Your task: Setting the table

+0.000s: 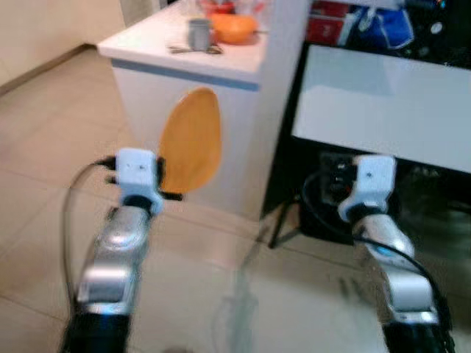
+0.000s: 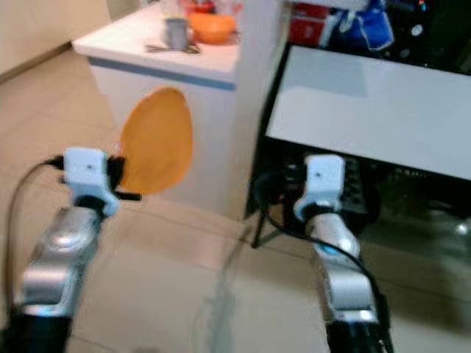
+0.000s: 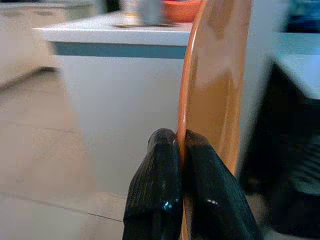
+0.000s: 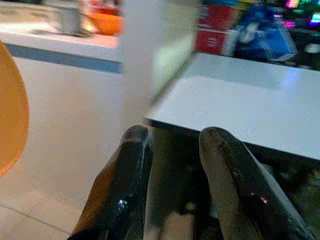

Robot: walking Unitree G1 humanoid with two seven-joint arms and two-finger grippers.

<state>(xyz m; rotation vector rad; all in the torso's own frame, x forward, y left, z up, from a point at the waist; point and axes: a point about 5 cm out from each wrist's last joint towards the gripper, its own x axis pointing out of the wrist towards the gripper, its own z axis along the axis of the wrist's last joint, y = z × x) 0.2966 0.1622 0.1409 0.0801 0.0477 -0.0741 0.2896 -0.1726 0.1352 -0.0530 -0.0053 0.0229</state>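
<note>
Two arms reach out in front of you, and the white counter [image 1: 184,55] is the big thing to go by. Your left gripper [image 3: 181,145] holds an orange plate [image 1: 190,141] by its lower rim. Its two black fingers [image 3: 157,175] are pinched tight on the edge, one on each side. The plate stands up on its edge, in the air, in front of the counter's white side wall and below its top. The plate does not touch that wall.

Your right gripper [image 4: 172,137] is empty. Its fingers [image 4: 131,165] are a little apart, with a gap between them. It hangs to the right of the counter, in front of a low white table [image 1: 383,103] that stands beside the counter.

On top of the counter, far back, you can see a grey cup [image 1: 199,33] and an orange bowl [image 1: 234,28] right next to it. Some flat metal pieces lie by the cup, too blurry to name. Tan floor tiles [image 1: 44,147] spread out to the left of the counter.
</note>
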